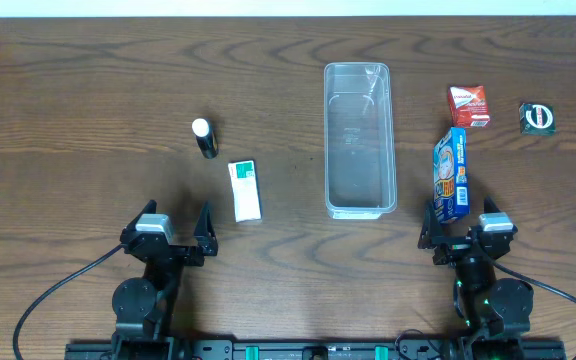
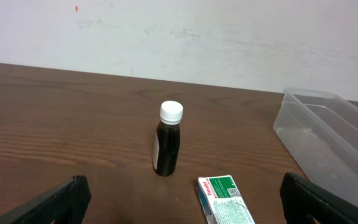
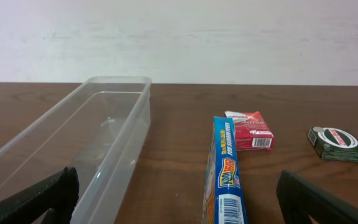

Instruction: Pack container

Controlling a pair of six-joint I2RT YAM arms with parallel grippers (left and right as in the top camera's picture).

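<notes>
The clear plastic container (image 1: 360,140) stands empty at the table's middle; it also shows in the left wrist view (image 2: 331,134) and in the right wrist view (image 3: 86,137). A dark bottle with a white cap (image 1: 205,138) (image 2: 168,140) stands upright at the left. A green and white box (image 1: 245,190) (image 2: 225,200) lies below it. A blue box (image 1: 450,175) (image 3: 225,174) stands on its edge right of the container. A red box (image 1: 468,106) (image 3: 249,130) and a dark green box (image 1: 538,117) (image 3: 337,144) lie farther back. My left gripper (image 1: 176,232) (image 2: 182,208) and right gripper (image 1: 463,232) (image 3: 179,208) are open and empty near the front edge.
Black cables loop from each gripper toward the table's front edge (image 1: 58,295). A pale wall (image 2: 179,37) stands behind the table's far edge.
</notes>
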